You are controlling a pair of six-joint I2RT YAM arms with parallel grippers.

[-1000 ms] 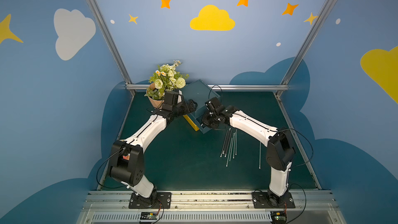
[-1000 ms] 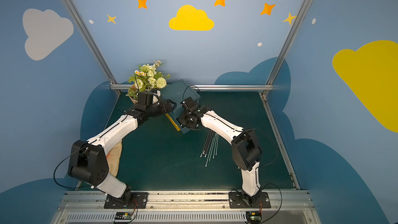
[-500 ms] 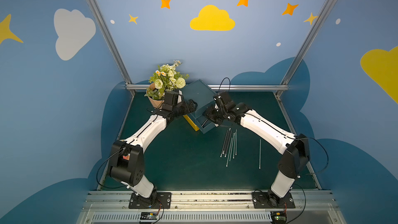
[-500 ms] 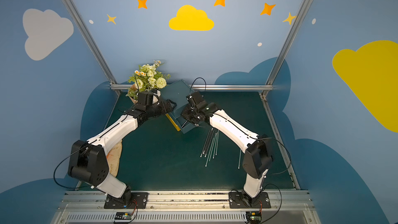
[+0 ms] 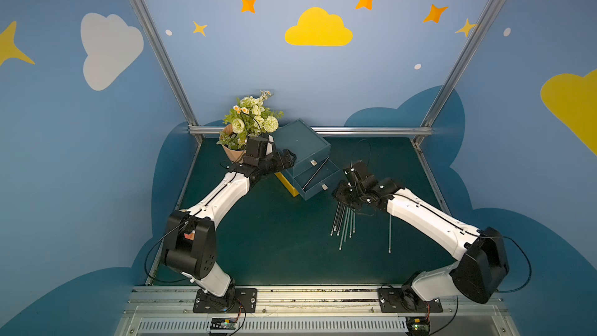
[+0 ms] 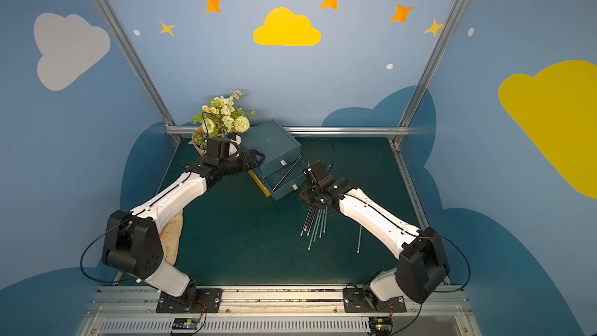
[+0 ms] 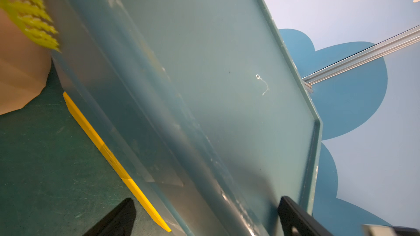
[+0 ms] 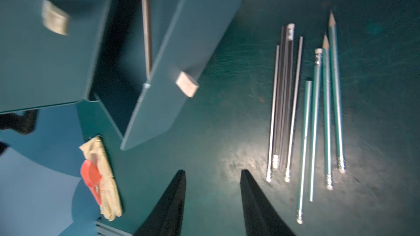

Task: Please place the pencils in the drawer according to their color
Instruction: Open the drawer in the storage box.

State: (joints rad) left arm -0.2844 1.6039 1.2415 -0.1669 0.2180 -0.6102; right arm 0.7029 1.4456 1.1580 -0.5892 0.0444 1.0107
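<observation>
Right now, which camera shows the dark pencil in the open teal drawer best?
Right wrist: the thin dark pencil looks big, though blurry. Both top views show a tiny slanted line; left wrist shows none.

A bouquet of pale green and white artificial flowers in a tan paper wrap (image 5: 248, 124) is seen just beside the left claw (image 5: 288, 160), on the side away from the right claw (image 8: 212, 173). A dark green scuffed mat (image 5: 274, 237) is spread beneath both. A beige cloth glove (image 8: 106, 191), with a red plastic scoop (image 8: 89, 178) laid on it, is found at the mat's edge, well apart from the right claw. A silvery aluminium rail (image 5: 371, 131) is set beyond both claws.
</observation>
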